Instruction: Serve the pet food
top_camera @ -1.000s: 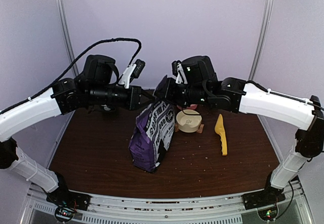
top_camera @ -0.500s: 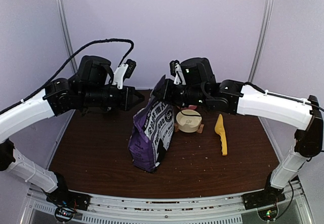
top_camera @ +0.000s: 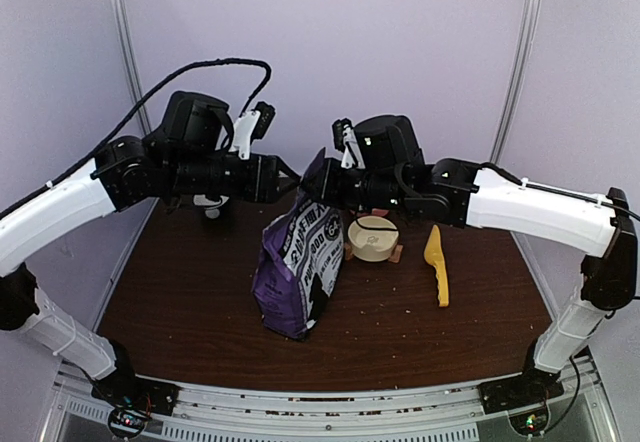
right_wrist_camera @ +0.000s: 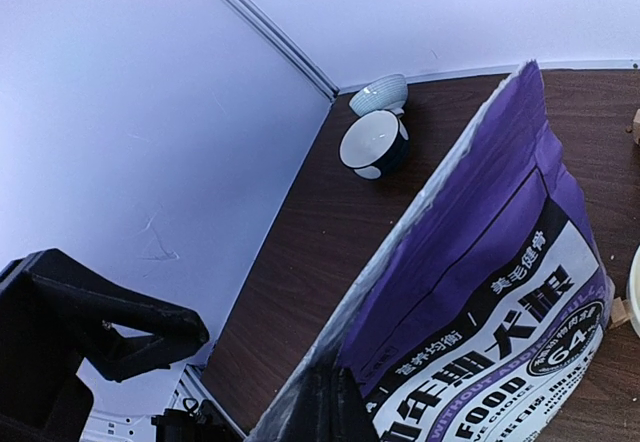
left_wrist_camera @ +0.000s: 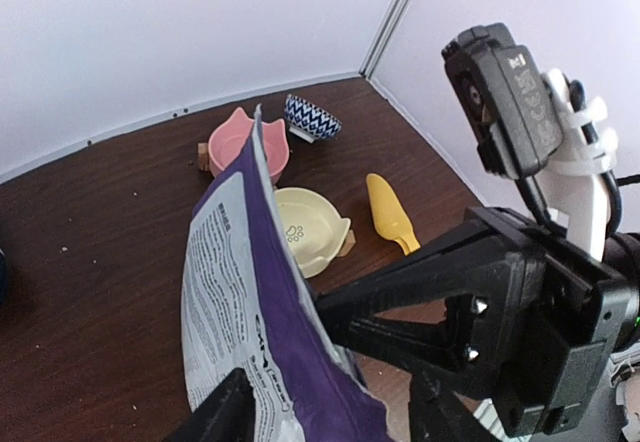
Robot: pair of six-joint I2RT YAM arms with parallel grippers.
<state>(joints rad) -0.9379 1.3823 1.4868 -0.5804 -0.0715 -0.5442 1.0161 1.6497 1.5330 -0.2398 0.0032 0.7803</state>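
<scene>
Bench [top_camera: 180, 292] of dark brown wood, overhead view: the purple pet-food bag with white label [top_camera: 300, 267] stands at frame centre, its top corner pinched in the fully closed right jaws. The left jaws reach that top from the left. A round cream bowl [top_camera: 373, 238] and a yellow plastic scoop [top_camera: 437, 262] lie right of the bag, and bare wood spreads to its left.

Left wrist view: the left jaws stand part open astride the bag's edge; contact is unclear.

Right wrist view: the right jaws clamp the bag's top rim at bottom centre.

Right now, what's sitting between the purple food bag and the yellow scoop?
The cream bowl sits between the purple bag and the yellow scoop, clearest in the top view.
</scene>
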